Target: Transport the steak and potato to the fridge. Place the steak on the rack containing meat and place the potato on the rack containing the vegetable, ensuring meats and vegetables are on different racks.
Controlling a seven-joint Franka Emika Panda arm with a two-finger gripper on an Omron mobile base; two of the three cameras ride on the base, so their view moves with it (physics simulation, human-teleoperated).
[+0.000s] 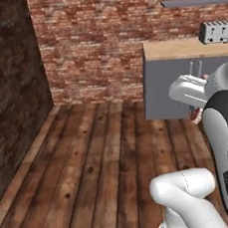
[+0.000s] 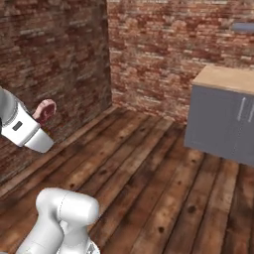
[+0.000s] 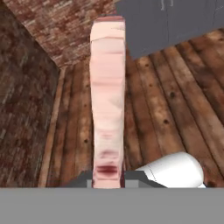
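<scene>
Steak (image 3: 107,100) stands edge-on, its base pinched inside the hand (image 3: 107,180).

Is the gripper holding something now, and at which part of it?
Yes. The gripper is shut on the steak, pinching one narrow end across its thin edge; the rest sticks out beyond the fingertips.

Steak aloft over the floor, bench off to the right

The steak (image 3: 107,100) sits edge-on between the hand's (image 3: 108,179) fingertips, above the plank floor (image 1: 102,167). The bench (image 1: 184,49) stands against the back wall, right of the corner, with a toaster (image 1: 215,32) on it.
</scene>
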